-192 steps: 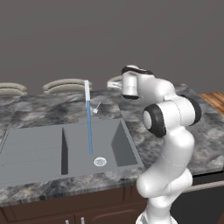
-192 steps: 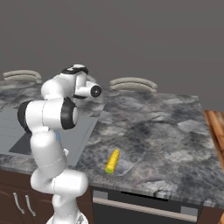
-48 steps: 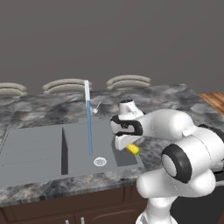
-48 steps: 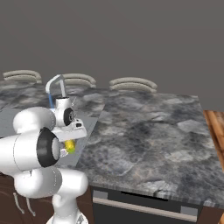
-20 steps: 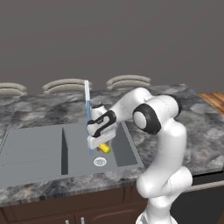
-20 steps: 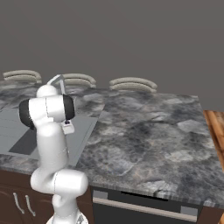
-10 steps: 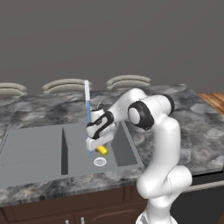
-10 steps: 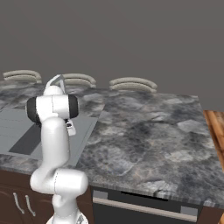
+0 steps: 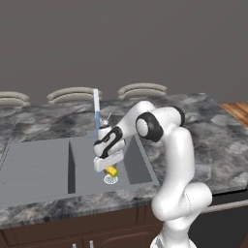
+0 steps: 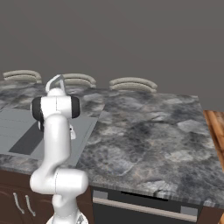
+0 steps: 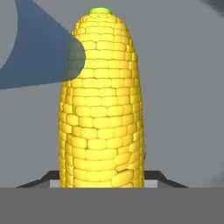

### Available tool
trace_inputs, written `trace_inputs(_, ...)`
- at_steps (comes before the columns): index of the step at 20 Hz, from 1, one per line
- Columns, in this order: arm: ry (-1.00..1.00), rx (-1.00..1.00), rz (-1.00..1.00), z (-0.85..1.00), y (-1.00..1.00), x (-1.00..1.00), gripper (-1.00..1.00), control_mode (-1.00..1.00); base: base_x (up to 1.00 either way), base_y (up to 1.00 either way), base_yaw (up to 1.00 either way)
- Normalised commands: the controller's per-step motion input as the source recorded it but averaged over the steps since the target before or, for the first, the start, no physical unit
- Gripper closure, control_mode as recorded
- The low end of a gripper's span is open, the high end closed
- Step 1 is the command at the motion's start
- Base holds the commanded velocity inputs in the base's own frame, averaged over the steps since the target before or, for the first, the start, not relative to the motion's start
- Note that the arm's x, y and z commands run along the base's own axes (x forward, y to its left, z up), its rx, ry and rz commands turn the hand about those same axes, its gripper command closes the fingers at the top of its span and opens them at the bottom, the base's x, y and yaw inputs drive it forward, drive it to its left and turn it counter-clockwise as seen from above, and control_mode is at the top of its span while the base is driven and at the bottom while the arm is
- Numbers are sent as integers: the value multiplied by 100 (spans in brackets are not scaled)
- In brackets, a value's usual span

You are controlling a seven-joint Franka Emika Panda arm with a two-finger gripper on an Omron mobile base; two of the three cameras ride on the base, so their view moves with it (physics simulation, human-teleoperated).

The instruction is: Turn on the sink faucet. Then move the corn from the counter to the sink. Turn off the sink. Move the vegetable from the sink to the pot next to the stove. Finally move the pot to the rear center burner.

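The fingers are closed on the corn cob, which is held low inside the right basin of the sink, just above the drain ring and beside the blue water stream falling from the faucet. For a clean release, the cob is best lowered until it nearly rests on the basin floor, and only then should the fingers be parted and lifted straight up.

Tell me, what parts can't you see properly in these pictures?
- Gripper fingertips: left base view, the white hand covers them; hand view, the corn fills the front.
- Drain ring: left base view, partly behind corn and hand.
- Sink inside: right base view, the arm blocks it.
- Faucet lever: left base view, too small.
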Motion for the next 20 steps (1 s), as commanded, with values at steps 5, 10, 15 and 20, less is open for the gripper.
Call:
trace_inputs(5,1,0,0,-40,5,12,100,-100,0,0,0)
trace_inputs(10,0,0,0,-39,9,24,100,-100,0,0,0)
trace_inputs(15,1,0,0,-28,7,16,100,-100,0,0,0)
trace_inputs(20,0,0,0,-19,1,1,-100,-100,0,0,0)
